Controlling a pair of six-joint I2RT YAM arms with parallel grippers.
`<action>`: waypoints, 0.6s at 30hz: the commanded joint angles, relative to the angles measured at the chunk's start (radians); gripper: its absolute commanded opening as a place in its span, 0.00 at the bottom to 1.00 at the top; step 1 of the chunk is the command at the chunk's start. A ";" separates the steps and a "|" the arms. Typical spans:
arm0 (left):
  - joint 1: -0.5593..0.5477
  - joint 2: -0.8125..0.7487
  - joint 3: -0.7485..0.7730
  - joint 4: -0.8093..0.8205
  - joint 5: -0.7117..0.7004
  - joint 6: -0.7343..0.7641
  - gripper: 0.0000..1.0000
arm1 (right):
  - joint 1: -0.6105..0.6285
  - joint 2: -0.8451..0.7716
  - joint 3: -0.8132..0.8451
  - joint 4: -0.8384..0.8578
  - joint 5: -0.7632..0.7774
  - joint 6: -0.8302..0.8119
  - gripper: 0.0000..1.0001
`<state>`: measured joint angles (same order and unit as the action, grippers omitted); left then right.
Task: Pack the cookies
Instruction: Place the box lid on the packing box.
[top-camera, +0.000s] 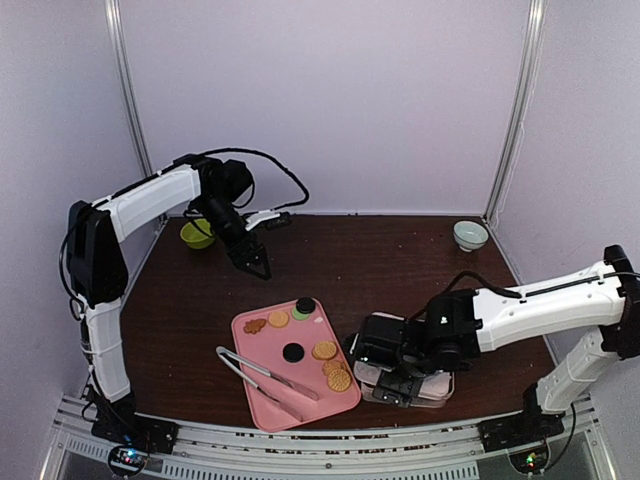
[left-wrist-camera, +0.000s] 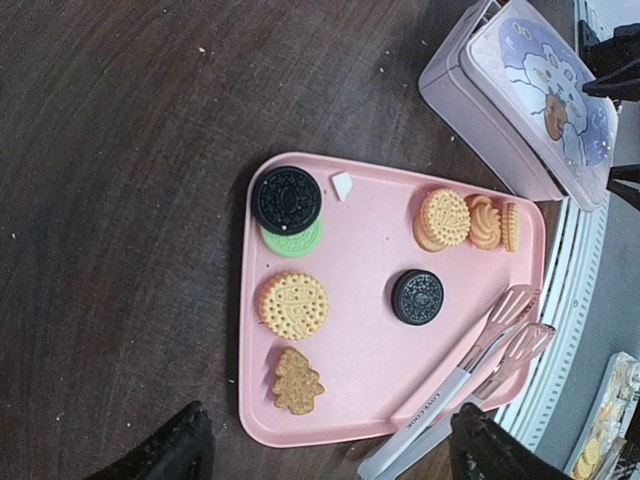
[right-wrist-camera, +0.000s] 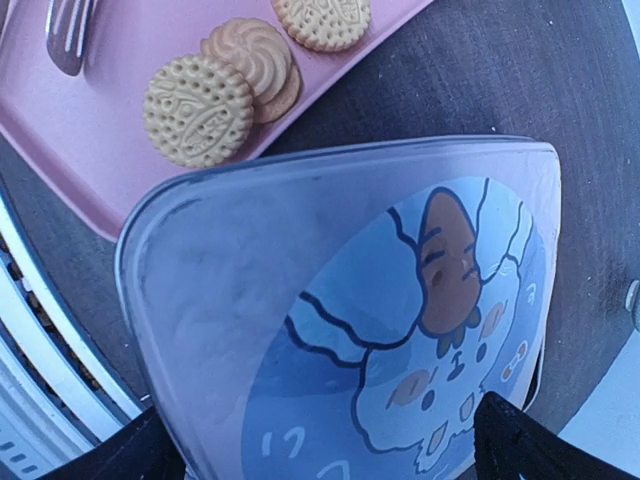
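Cookies (left-wrist-camera: 292, 305) are laid out on the tray (left-wrist-camera: 365, 365) near centre, right gripper (right-wrist-camera: 325, 445) is spread wide over the lidded box (left-wrist-camera: 530, 90) beside it, probably for the lid, and left gripper (top-camera: 258, 268) is parked left of centre, wide, empty.

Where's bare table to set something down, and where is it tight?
Free: the wide table stretch behind the pink tray, between the green bowl and pale bowl; the left pincer hangs over its left part. Tight: the near edge, where tongs, cookies, lidded box and right pincer crowd together.
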<state>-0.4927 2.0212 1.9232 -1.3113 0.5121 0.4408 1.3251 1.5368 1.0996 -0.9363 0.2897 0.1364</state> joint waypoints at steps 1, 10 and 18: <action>-0.001 0.016 0.033 -0.007 0.002 0.021 0.83 | -0.008 -0.061 0.003 -0.020 -0.085 0.022 0.99; -0.033 0.032 0.031 -0.009 -0.002 0.030 0.82 | -0.011 -0.136 -0.050 -0.011 -0.158 0.113 0.99; -0.118 0.068 0.016 -0.016 -0.002 0.067 0.82 | -0.218 -0.338 -0.154 0.081 -0.257 0.360 0.97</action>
<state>-0.5625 2.0613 1.9270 -1.3128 0.5114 0.4671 1.2270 1.2861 1.0096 -0.9062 0.0837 0.3248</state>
